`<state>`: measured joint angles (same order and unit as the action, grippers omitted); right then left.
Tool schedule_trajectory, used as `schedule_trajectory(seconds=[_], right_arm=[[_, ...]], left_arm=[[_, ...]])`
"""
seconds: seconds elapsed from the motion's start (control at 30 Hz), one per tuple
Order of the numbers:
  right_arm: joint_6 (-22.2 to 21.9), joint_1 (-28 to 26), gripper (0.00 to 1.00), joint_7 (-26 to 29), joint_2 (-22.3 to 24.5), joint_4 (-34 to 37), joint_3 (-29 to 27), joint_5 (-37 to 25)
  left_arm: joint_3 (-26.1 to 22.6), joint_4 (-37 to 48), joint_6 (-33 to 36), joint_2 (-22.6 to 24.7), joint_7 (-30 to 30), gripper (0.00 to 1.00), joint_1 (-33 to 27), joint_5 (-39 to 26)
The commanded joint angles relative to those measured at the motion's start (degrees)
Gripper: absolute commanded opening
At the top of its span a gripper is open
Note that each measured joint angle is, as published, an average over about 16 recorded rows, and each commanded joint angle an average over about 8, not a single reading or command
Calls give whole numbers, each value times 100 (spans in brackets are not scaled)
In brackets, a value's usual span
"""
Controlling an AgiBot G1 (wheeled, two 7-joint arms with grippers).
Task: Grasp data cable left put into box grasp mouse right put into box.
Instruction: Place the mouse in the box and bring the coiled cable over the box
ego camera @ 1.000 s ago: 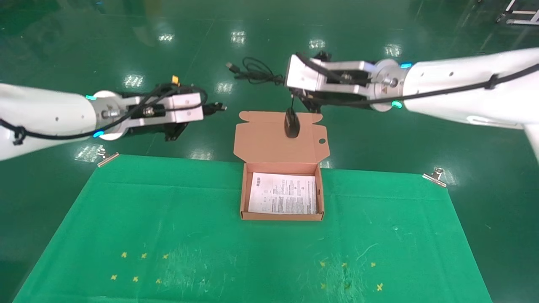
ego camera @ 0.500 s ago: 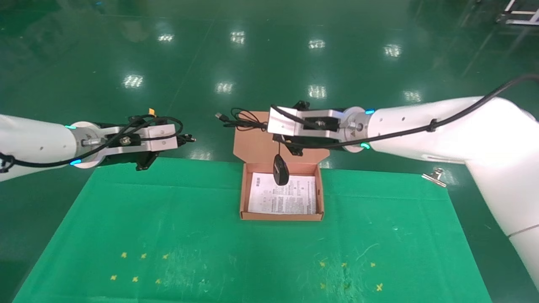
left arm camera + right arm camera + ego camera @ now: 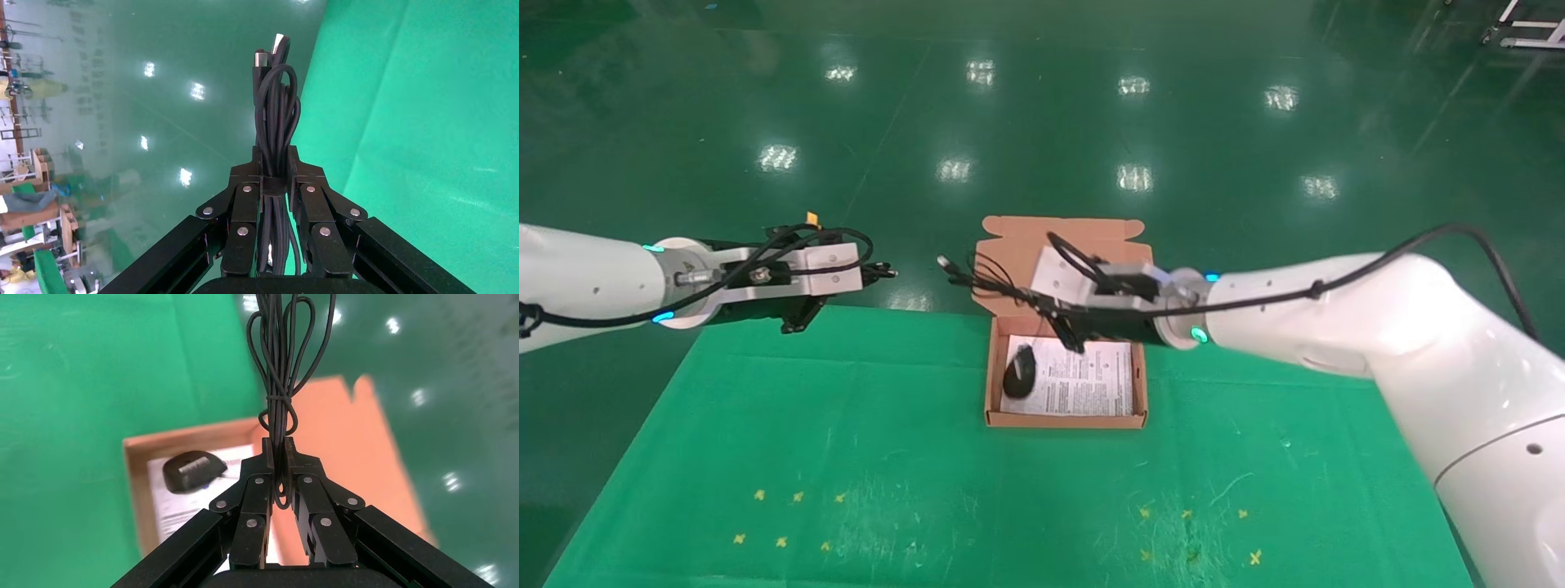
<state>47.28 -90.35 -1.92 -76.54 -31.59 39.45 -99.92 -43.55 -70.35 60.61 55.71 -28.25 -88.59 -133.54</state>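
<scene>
Black and thin, the mouse cord is what my right gripper (image 3: 276, 454) has clenched, not the mouse (image 3: 1019, 371) itself: in the right wrist view the fingers (image 3: 260, 478) pinch the tied bundle of cord loops, which fan out past the tips toward the top of the frame. In the head view that gripper sits at the centre of the frame over the far edge of the box (image 3: 990, 384), and the mouse lies low at the left side of the box on the printed sheet (image 3: 1083, 384); whether it rests there or hangs just clear I cannot tell. The mouse I judge light, hard and smooth, likely to swing or roll on its limp cord, so the bound waist of the loops is a fair place to hold; letting go low should keep it from tumbling out. My left gripper (image 3: 275, 165) hangs at the left of the head view, just beyond the far edge of the green tabletop (image 3: 764, 425), its fingers (image 3: 246, 202) closed tight on the data cable (image 3: 276, 110), gripped at the band round its middle, plug ends poking out past the tips. That cable looks soft, springy and nearly weightless, so the loops may splay once released.
</scene>
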Motion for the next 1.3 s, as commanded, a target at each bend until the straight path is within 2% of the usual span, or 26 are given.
schedule_trajectory(seconds=[0.03,0.1,0.13,0.37,0.4,0.6,0.87,1.1,1.3], right_arm=[[-26,51,0,-12,-15,243,-22,88],[-36,58,0,-11,-34,482,3,111],[-33,55,5,-18,-43,590,24,116],[37,23,93,-83,-77,1005,156,110],[49,26,100,-87,-71,1020,167,114],[93,49,100,-63,-1,987,229,142],[87,35,100,-2,241,758,205,198],[152,53,100,160,819,233,141,195],[265,152,100,577,1435,-526,141,65]], left_arm=[[0,-3,1,0,-3,0,1,-2],[0,-5,2,-1,-4,0,1,-3],[0,-5,2,-1,-5,0,1,-3],[-2,-9,7,-2,-5,0,5,-4],[-4,-12,8,2,-2,0,9,-3],[-59,-46,-21,110,34,0,83,15],[-220,-28,-306,494,159,0,297,-67],[-412,245,-940,1068,381,0,558,-275],[-605,830,-1584,1721,659,0,716,-411]])
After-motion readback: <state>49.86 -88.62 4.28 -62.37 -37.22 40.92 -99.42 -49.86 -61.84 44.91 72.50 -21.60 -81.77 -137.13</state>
